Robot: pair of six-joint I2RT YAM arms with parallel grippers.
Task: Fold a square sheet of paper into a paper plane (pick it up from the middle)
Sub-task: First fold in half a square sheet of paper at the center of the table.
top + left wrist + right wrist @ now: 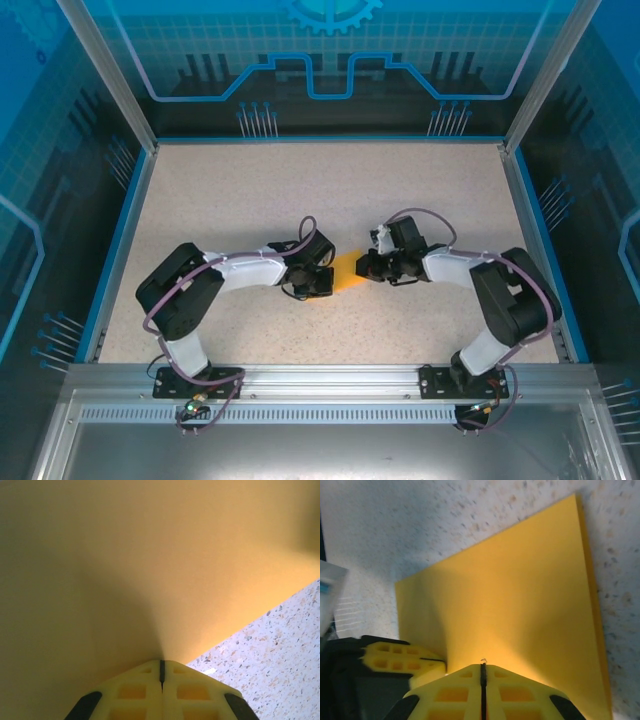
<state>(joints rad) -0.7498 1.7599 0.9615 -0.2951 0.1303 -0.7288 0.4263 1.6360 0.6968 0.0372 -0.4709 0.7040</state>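
Clearly, your left claw (161, 672) is pinched tight on the square sheet of paper (150, 560). Its pale tips meet with no gap, and the orange-yellow surface fans up from that seam. Your right claw (482, 666) is closing on the same sheet, jaws almost together on its near edge. The left claw's fingers (402, 656) show just beside it, at the sheet's adjoining side.

Seen from above, the sheet sits between the two claws, near the middle of the speckled worktop (300, 180). Two grips so close together would probably serve to steady the thin paper, so a crease can be set without it sliding.

The edge of the sheet on the right of your right claw's view looks doubled, which suggests a first fold, though you can't confirm that. Whether the sheet rests on the worktop or hangs just above it is unclear.
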